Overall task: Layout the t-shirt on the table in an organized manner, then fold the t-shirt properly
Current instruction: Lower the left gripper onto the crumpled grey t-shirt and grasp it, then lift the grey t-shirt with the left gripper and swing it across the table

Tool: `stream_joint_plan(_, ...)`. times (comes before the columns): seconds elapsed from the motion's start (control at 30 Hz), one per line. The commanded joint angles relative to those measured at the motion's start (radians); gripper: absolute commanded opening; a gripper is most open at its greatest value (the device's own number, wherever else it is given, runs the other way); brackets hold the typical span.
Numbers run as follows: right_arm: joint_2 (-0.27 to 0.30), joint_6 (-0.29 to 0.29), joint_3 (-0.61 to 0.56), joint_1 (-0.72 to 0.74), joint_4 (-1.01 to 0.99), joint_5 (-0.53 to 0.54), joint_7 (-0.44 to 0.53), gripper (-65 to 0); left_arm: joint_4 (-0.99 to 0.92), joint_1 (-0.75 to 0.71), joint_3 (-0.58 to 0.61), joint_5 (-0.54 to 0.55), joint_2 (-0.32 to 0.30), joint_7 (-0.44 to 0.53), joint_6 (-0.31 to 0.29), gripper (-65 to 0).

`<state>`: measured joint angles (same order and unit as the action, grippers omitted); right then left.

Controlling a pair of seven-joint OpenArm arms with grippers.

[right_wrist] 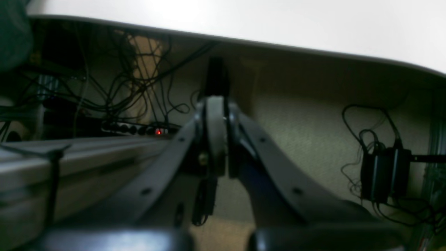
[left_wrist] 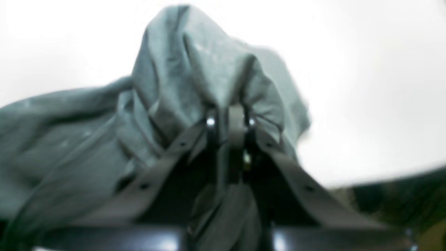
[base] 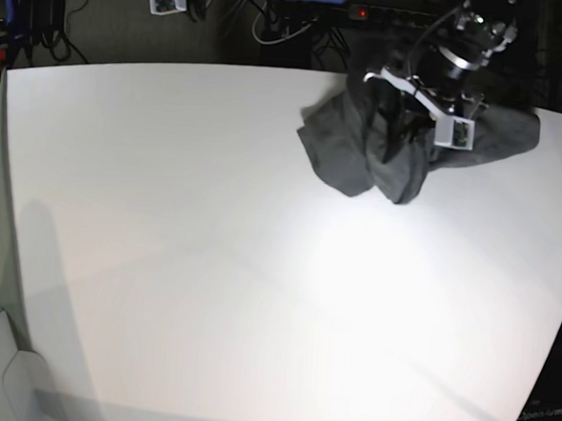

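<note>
The t-shirt [base: 361, 149] lies bunched in a heap at the far right of the surface [base: 211, 263], close to the far edge, with part of the cloth reaching toward the right-hand edge.

The left pincer [left_wrist: 230, 120] is closed on a raised fold of the t-shirt; cloth is drawn up into a peak between the fingertips. The right pincer [right_wrist: 216, 139] is closed on nothing and sits off the surface, beyond its far edge, pointing at cables [right_wrist: 139, 69] and the floor.

Hazards from this state:

1. Multi-layer grip. The pinched fold appears to hold several layers. A lift is then likely to raise the whole heap instead of spreading it.
2. Slip. The grip covers only a narrow ridge of cloth. A fast pull may strip it from the fingertips.
3. Edge loss. The heap lies near two edges. A drag outward may let cloth hang off the surface.
4. One-arm handling. With the right pincer away, nothing anchors the garment, so it may slide rather than unfold.
</note>
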<state>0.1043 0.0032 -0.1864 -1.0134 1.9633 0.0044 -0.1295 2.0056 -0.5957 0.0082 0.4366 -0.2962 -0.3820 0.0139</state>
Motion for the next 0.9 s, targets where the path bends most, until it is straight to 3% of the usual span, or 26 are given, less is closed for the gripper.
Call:
stream_joint_plan(0.0,0.002,0.002,-0.002,-0.009,0.012,-0.002,0.024,-65.0,0.022,0.026,-0.003,0.031,-0.008,0.038,-0.01,-64.4)
stream_joint_plan(0.2,0.002,0.002,-0.002,-0.008,0.011,-0.004,0.023,-65.0,0.022,0.199,-0.001,0.207,-0.039,0.035,-0.009,-64.4)
stream_joint_plan(0.33,0.002,0.002,-0.002,0.012,0.012,-0.004,-0.042,-65.0,0.022,0.319,0.003,0.302,-0.07,0.035,-0.009,-64.4)
stream_joint_plan(0.53,0.002,0.002,-0.002,0.055,0.012,-0.004,-0.108,-65.0,0.022,0.46,0.002,0.322,-0.153,0.033,-0.009,-64.4)
stream_joint_plan(0.7,0.001,0.002,-0.002,0.077,0.012,-0.004,-0.108,-65.0,0.022,0.593,-0.001,0.324,-0.215,0.033,-0.002,-64.4)
stream_joint_plan(0.8,-0.001,0.002,-0.002,0.092,0.012,-0.004,-0.109,-65.0,0.021,0.692,-0.001,0.324,-0.255,-0.007,0.074,-64.4)
stream_joint_plan(0.87,0.001,0.002,-0.002,0.098,0.012,-0.004,-0.109,-65.0,0.019,0.739,-0.001,0.324,-0.281,-0.033,0.094,-64.4)
